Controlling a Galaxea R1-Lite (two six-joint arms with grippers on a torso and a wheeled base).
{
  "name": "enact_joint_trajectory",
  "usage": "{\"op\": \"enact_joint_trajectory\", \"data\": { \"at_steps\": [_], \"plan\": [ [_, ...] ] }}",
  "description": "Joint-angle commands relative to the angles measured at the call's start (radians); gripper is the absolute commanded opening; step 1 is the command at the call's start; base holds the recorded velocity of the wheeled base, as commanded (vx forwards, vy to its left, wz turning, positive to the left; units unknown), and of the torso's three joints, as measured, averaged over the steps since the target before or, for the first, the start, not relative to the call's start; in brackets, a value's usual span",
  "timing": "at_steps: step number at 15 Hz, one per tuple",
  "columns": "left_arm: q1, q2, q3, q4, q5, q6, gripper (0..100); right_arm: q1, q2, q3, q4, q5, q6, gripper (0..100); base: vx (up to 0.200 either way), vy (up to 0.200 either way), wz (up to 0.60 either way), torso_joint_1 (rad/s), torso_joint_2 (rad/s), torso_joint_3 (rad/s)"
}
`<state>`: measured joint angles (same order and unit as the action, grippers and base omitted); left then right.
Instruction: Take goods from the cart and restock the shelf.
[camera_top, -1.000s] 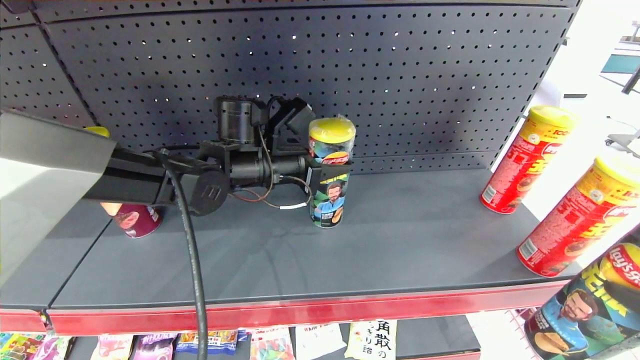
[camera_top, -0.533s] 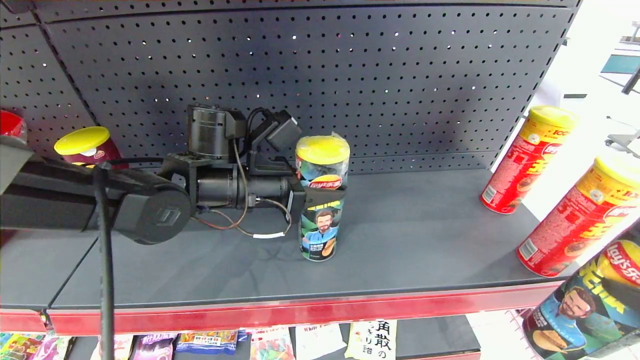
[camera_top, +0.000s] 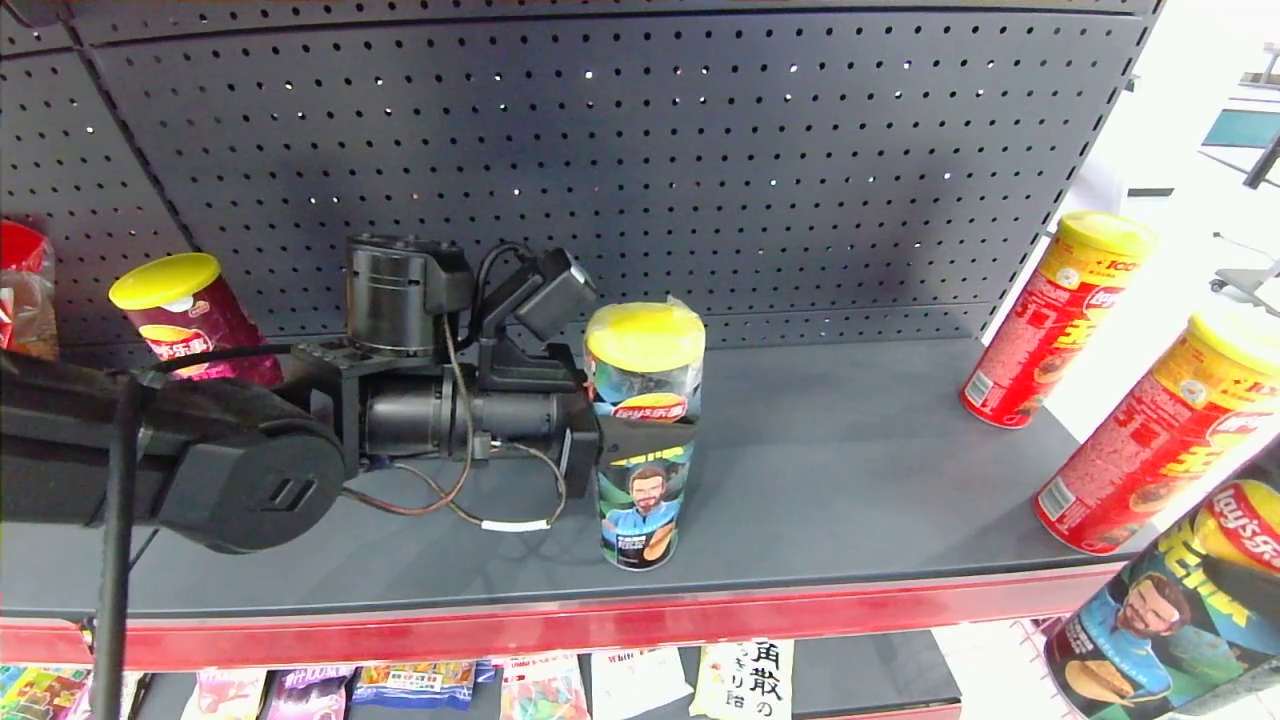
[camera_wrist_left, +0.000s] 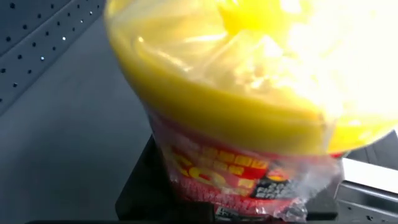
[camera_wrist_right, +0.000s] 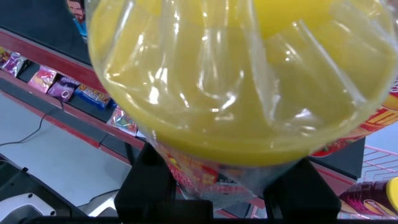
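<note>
Left gripper (camera_top: 646, 442) drew its chip can (camera_top: 645, 338) frontward, seemingly touching the shelf (camera_top: 850, 480).

Five crisp tubes that we can count for sure, in three colours.
We count two of the blue kind, one blue-printed cardboard tube with a yellow plastic lid (camera_top: 640, 505) and a second blue tube (camera_top: 1160, 610); two red cardboard tubes with yellow lids (camera_top: 1045, 330) (camera_top: 1140, 450); and one maroon tube with a yellow lid (camera_top: 195, 320). One red item (camera_top: 20, 275) is too cut off for us to name. Under the upper dark grey shelf (camera_top: 850, 480) we make out about seven snack packets (camera_top: 545, 685).
</note>
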<state>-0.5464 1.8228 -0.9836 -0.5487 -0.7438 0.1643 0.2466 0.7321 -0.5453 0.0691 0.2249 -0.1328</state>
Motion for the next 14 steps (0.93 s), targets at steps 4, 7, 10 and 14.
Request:
{"op": "enact_joint_trajectory", "data": {
  "at_steps": [4,7,10,14],
  "plan": [
    [-0.009,-0.019,0.049,-0.005,-0.025,0.001,0,0.000,-0.003,-0.001,0.000,0.001,-0.001,0,0.000,0.000,0.00,0.000,0.00,0.000],
    [-0.014,-0.020,0.054,-0.005,-0.052,0.001,0,0.000,-0.003,-0.001,0.000,0.001,-0.001,0,0.000,0.000,0.00,0.000,0.00,0.000],
    [-0.012,-0.020,0.079,-0.027,-0.055,0.001,0,0.000,0.000,-0.002,0.000,0.001,-0.001,0,0.000,0.000,0.00,0.000,0.00,0.000],
    [-0.012,-0.013,0.120,-0.091,-0.055,0.001,100,0.002,0.006,-0.008,0.000,0.002,-0.001,0,0.000,0.000,0.00,0.000,0.00,0.000]
  ]
}}
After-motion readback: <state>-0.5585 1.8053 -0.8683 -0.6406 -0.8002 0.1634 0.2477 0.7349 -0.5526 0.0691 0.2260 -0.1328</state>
